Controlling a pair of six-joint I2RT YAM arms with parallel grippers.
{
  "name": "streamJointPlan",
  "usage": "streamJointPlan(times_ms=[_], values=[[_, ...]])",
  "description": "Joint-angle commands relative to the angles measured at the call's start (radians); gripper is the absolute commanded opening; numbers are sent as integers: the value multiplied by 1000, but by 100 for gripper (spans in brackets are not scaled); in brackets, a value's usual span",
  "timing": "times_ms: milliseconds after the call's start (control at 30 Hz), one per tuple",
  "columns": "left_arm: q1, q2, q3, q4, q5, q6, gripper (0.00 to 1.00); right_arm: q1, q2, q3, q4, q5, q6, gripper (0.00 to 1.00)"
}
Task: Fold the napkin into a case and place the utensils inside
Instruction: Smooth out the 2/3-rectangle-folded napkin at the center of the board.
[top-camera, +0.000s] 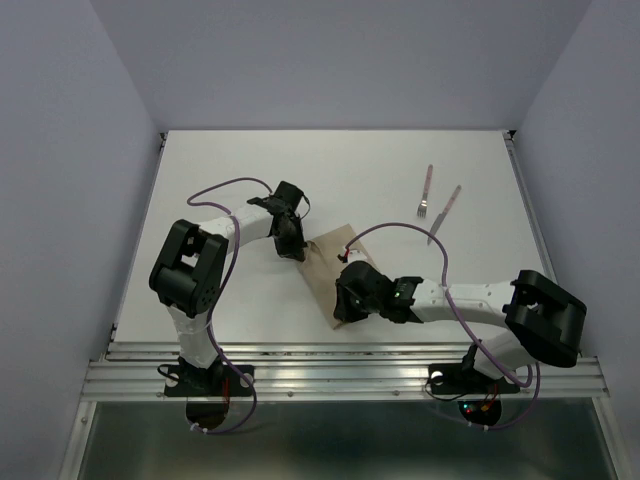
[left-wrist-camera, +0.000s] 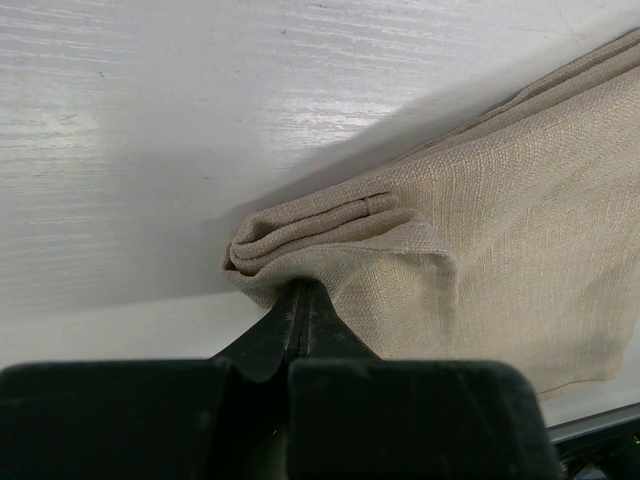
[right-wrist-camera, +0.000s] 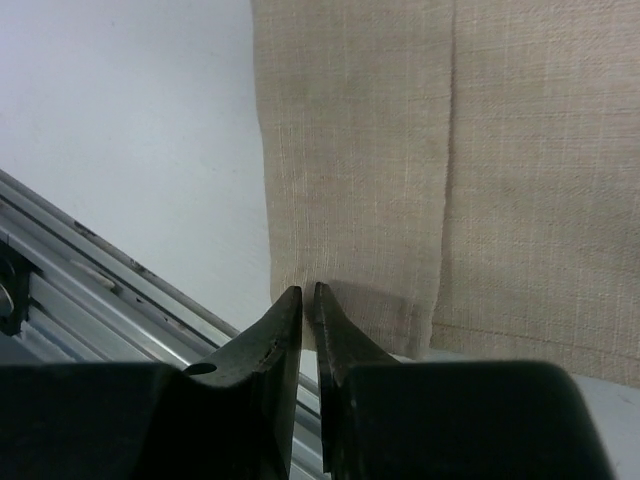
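The tan napkin (top-camera: 328, 262) lies folded into a narrow layered strip in the middle of the table. My left gripper (top-camera: 296, 248) is at its far left corner, jaws shut on the bunched cloth layers (left-wrist-camera: 300, 230). My right gripper (top-camera: 342, 308) is at the strip's near end. Its jaws are nearly together, at the napkin's near edge (right-wrist-camera: 350, 200) by the corner. The fork (top-camera: 426, 192) and the knife (top-camera: 445, 214), both with pinkish handles, lie side by side to the far right, apart from the cloth and both grippers.
The metal rail (top-camera: 350, 365) runs along the table's near edge, just behind the right gripper, and shows as grey bars (right-wrist-camera: 100, 290) in the right wrist view. White walls close in the table on three sides. A purple cable (top-camera: 410, 228) arcs over the napkin.
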Motion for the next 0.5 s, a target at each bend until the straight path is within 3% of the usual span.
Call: streamJointPlan(times_ms=[0,233,467], values=[[0,24,28,-48,-45,27,0,35,4,22,-14,-10,-22,16],[0,15,45,-60,-44,34,0,35,113,-4,-7,51,-6,14],[0,-84,98,-107,-32,47,0,35,82,-8,-20,76,4,13]])
